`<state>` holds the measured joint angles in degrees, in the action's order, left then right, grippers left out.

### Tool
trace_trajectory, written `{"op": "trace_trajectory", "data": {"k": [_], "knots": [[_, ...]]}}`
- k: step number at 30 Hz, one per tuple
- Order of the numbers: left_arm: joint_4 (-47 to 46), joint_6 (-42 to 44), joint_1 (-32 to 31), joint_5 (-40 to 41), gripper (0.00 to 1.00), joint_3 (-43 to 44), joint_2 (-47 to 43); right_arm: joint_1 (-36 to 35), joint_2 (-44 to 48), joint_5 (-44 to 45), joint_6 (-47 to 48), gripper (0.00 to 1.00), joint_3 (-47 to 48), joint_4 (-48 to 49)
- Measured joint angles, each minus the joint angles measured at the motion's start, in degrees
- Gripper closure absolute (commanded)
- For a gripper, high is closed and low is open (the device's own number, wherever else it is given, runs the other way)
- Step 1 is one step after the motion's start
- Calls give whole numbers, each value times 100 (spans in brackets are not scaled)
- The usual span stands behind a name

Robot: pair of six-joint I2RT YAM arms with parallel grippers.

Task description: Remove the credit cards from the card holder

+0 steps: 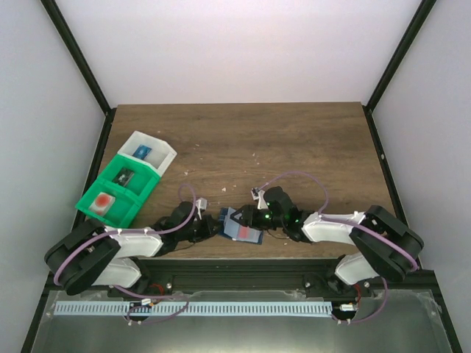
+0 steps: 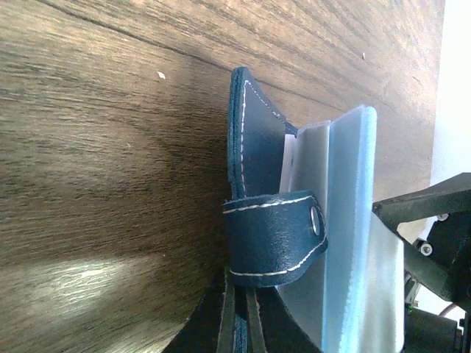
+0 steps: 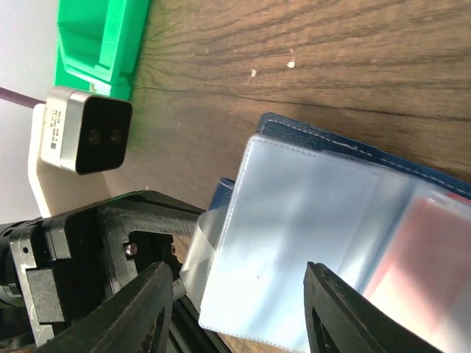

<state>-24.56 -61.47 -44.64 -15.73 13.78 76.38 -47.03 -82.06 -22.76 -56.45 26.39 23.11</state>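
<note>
Right wrist view: right tool (image 3: pixel 237 301), fingers apart, straddles the card holder's (image 3: pixel 346 140) clear sleeve (image 3: pixel 294 243), a credit card (image 3: pixel 430 250) inside just a cropped red blur; left tool (image 2: pixel 239 327) clamps its leather edge.

Card holder (image 2: pixel 259 147): dark blue with white stitching; its sleeves are translucent pale blue. Card (image 3: pixel 423 243): pinkish-red. Table (image 1: pixel 294 140): brown wood grain. Green bin (image 1: pixel 110 184); white bin (image 1: pixel 163 151).
</note>
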Motion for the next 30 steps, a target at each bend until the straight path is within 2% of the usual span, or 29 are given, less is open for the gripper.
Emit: {"op": "trace_trajectory", "data": {"k": [4,11,18,30], "knots": [[-13,-20,-2,0,100,-7,2,-7,323,245,72,48,90,-717],[-26,-28,-4,0,100,4,50,-4,1056,953,92,53,101,-1808],[-76,-31,-4,0,100,4,151,-4,1027,1169,-98,55,-125,-2149],[-90,-28,-4,2,100,4,168,-4,782,1287,-249,55,-127,-2149]]}}
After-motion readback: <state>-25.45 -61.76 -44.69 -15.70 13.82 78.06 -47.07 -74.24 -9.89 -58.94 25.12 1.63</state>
